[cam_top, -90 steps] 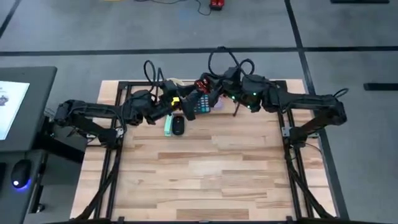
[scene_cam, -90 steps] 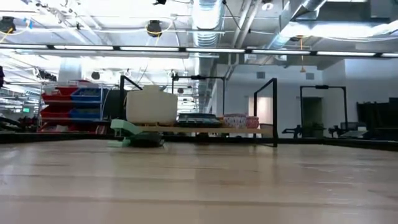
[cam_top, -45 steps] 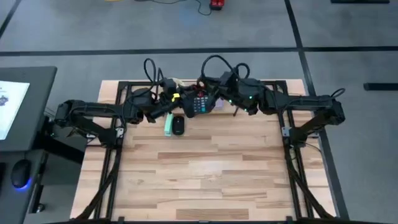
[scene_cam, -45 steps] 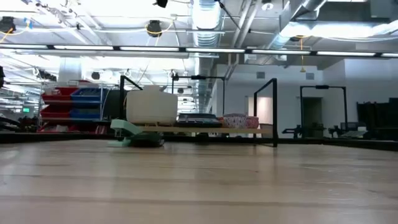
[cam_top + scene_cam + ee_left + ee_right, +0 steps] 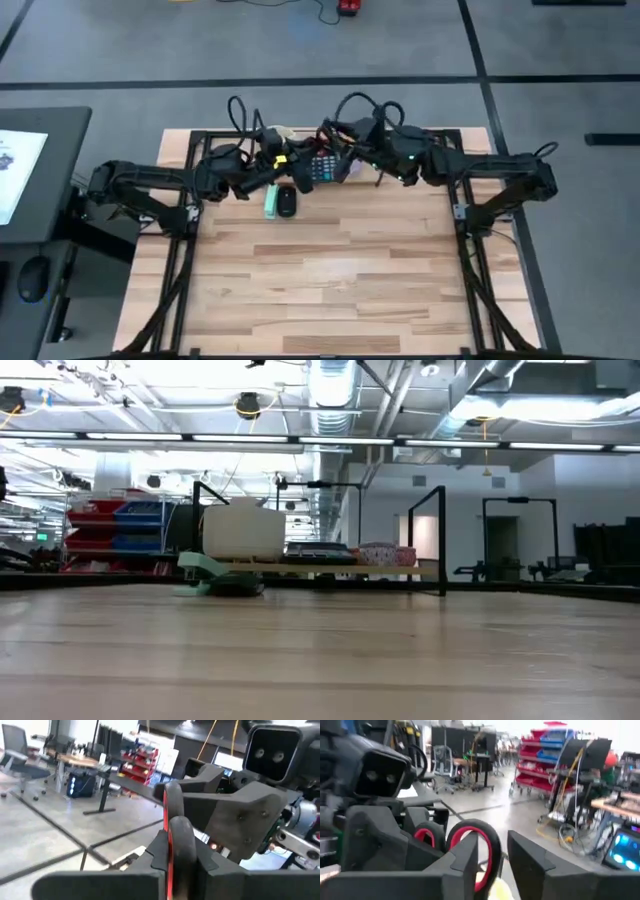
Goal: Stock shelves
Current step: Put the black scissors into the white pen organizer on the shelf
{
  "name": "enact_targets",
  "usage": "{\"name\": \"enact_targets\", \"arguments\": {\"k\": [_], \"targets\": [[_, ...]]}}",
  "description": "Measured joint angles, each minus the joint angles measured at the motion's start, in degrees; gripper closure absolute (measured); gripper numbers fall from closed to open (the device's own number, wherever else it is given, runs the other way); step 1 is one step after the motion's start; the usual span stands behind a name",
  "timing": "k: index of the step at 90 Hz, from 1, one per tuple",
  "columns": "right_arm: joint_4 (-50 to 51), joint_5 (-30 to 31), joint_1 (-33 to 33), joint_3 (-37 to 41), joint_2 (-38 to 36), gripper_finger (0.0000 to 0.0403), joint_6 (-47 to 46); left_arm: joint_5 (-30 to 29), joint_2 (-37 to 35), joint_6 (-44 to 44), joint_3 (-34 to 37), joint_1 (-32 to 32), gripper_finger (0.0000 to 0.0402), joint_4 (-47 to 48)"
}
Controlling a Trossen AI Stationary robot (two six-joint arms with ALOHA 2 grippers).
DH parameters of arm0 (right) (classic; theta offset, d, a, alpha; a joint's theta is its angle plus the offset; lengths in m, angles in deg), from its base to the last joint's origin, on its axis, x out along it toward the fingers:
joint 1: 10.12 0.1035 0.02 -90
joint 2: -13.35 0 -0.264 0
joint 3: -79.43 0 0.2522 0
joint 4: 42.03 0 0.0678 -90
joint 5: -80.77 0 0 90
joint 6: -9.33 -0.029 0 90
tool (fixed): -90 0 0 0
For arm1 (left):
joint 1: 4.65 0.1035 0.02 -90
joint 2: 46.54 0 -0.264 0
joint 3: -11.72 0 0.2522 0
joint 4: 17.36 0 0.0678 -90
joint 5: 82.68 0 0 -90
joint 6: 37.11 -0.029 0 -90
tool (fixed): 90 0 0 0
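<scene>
Right gripper [image 5: 335, 160] pulling back slightly from the rack's middle, both dark grippers meeting over the shelves [image 5: 330, 569] at the tabletop's [image 5: 330, 270] far edge, left gripper [image 5: 290, 165] pinching red-handled scissors [image 5: 472, 845], right gripper's grip unclear, pale plank carrying a flat dark calculator [image 5: 322, 167], green stapler [image 5: 270, 203] and rounded black mouse [image 5: 287, 202] lying beside it.

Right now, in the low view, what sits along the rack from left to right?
Green stapler on the table in front → white box → dark calculator → pink patterned box → rack's right upright.
</scene>
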Motion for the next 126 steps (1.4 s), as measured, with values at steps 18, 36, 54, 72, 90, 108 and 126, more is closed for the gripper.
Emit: {"name": "enact_targets", "arguments": {"k": [18,36,54,72,90,108,126], "targets": [[0.7,0.4,0.8,-0.1,-4.4,0.0215,4.2,-1.0,-1.5,-4.3,0.0,-1.4,0.0393,1.4],[7.3,0.5,0.7,0.0,-9.5,0.0160,1.8,-10.0,-2.3,-12.4,0.0,-3.3,0.0394,4.7],[21.7,0.5,1.1,0.0,-13.0,0.0161,-5.4,-22.9,-2.8,-28.0,-2.1,-3.6,0.0394,4.4],[26.2,0.5,1.1,0.0,-13.5,0.0168,-9.2,-24.6,-3.4,-31.9,-7.9,0.7,0.0395,17.5],[25.3,0.7,1.1,0.0,-12.5,0.0170,-11.3,-16.4,-4.4,-6.3,-16.5,10.0,0.0395,50.4],[24.1,1.0,0.5,0.0,-11.0,0.0170,-13.1,-1.5,-4.4,4.8,-19.8,19.5,0.0395,69.5],[23.8,1.3,-0.8,0.0,-8.5,0.0170,-17.2,-0.3,-4.3,1.9,-19.5,21.9,0.0391,72.7]]}}
